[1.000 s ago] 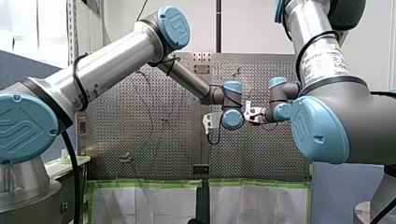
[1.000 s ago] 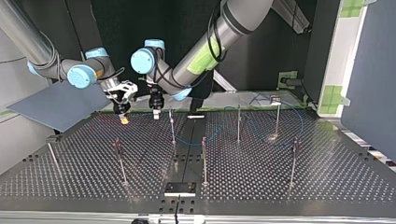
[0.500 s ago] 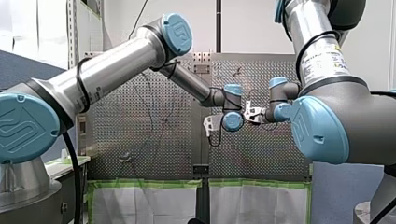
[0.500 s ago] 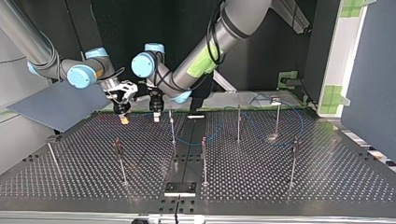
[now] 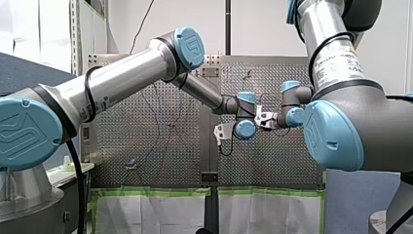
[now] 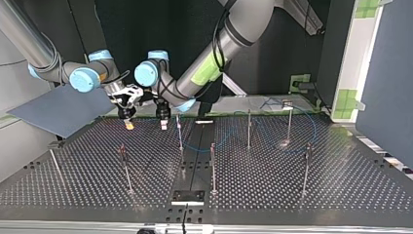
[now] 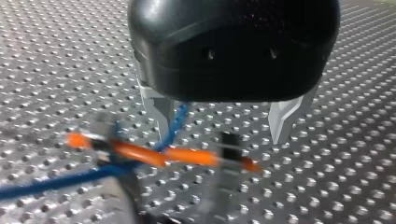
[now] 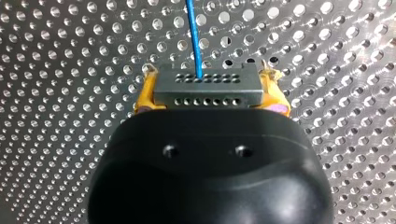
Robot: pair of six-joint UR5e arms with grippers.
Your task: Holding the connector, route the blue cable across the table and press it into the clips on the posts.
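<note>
Right gripper (image 8: pixel 208 93) pinches the grey connector (image 8: pixel 205 84) between yellow pads (image 8: pixel 144 95); blue cable (image 8: pixel 193 37) exits ahead. Left gripper (image 7: pixel 222 133) fingers spread, cable beside one finger.

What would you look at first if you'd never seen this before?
Probably my right tool pinching the grey connector between its yellow pads, with the blue cable running out of it. Next, my left tool, open right beside it above the perforated table. Thin posts stand across that table.
</note>
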